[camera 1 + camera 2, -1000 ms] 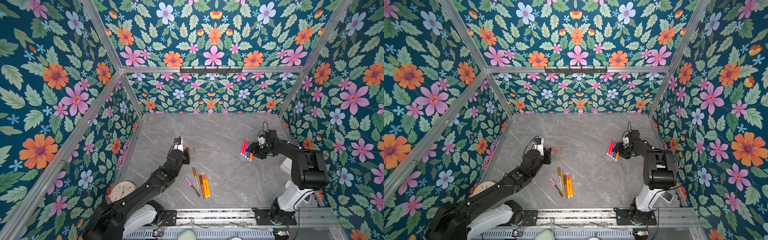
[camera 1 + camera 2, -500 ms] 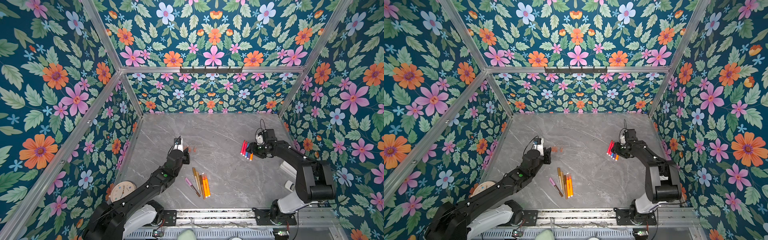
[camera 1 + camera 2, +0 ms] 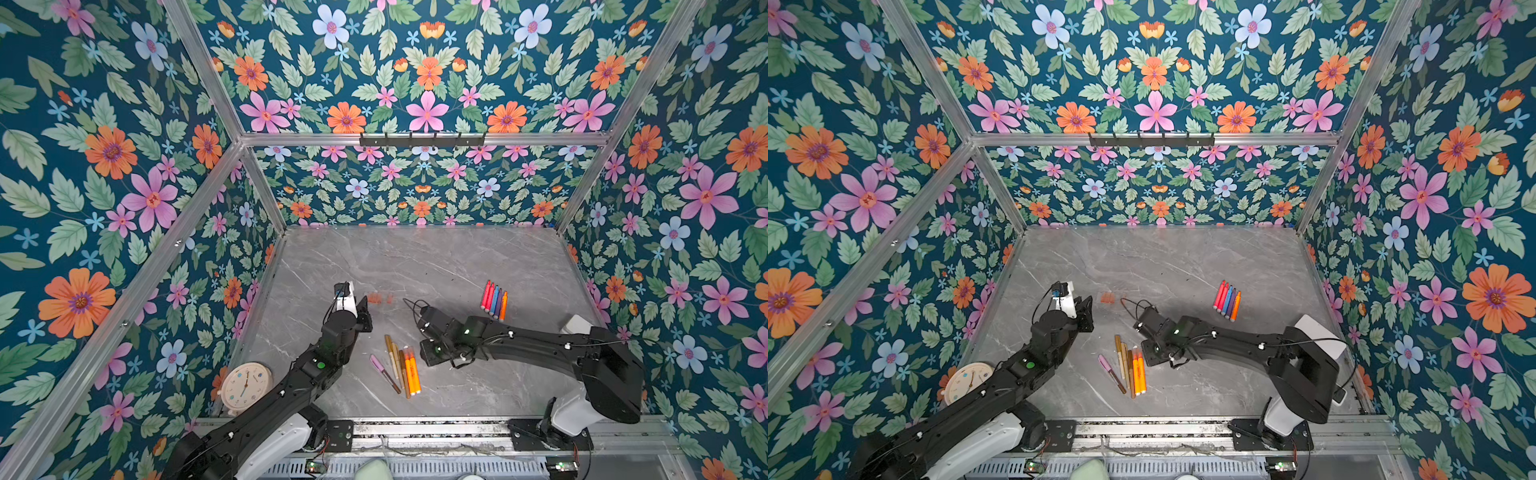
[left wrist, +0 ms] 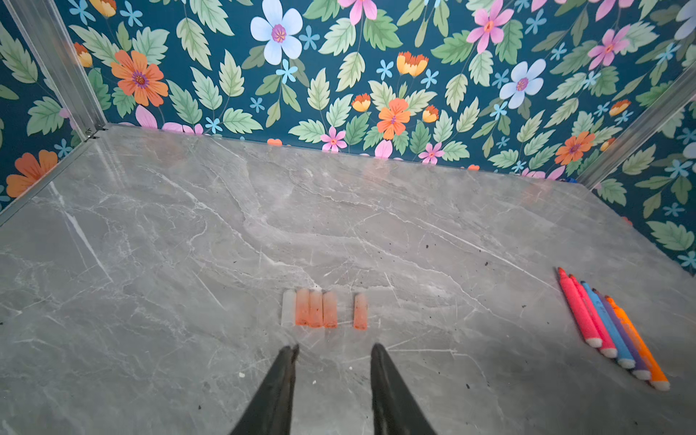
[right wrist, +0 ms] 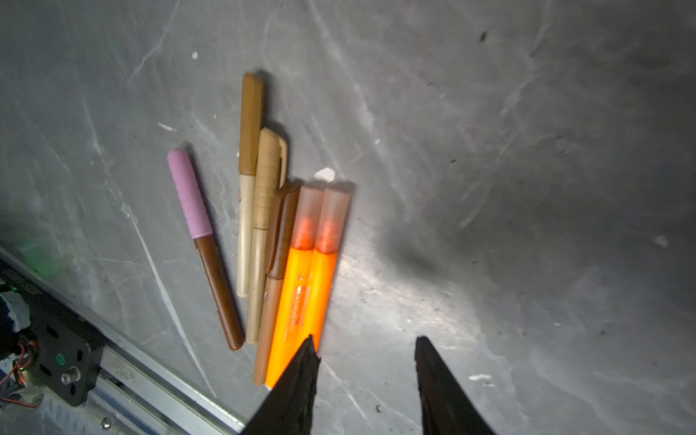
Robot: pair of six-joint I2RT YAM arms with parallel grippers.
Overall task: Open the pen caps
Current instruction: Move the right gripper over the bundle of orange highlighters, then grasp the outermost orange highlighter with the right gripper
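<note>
The left gripper (image 4: 335, 350) hangs well above the table (image 4: 150, 263), jaws a modest way apart and nothing between them. Just ahead of its tips lie the loose caps (image 4: 315, 309): a clear one and three orange ones touching side by side, then a fifth orange one a little apart. In a top view they show as a small orange cluster (image 3: 380, 297) just past that gripper. Well off toward the right wall lies a row of bare pens (image 4: 610, 324), touching one another: red, pink, blue, purple, orange, all with their tips pointing the same way.

The right gripper (image 5: 365, 341) reaches in toward the middle, jaws parted and empty, above the table just beside the capped pens. In the wrist view one finger (image 5: 297, 376) overlaps the butt end of an orange highlighter; I can't tell whether it touches.

Two highlighters (image 5: 301, 290) lie pressed together, each with its frosted cap (image 5: 324, 211) on. Snug against them is a brown pen with its brown cap (image 5: 286, 226), then a tan pen with a clipped tan cap (image 5: 268, 169), then a cream pen with a gold cap (image 5: 251, 120). A little apart lies a brown pen under a pink cap (image 5: 188, 192).

A clock (image 3: 246, 384) sits at the left wall beside the left arm
</note>
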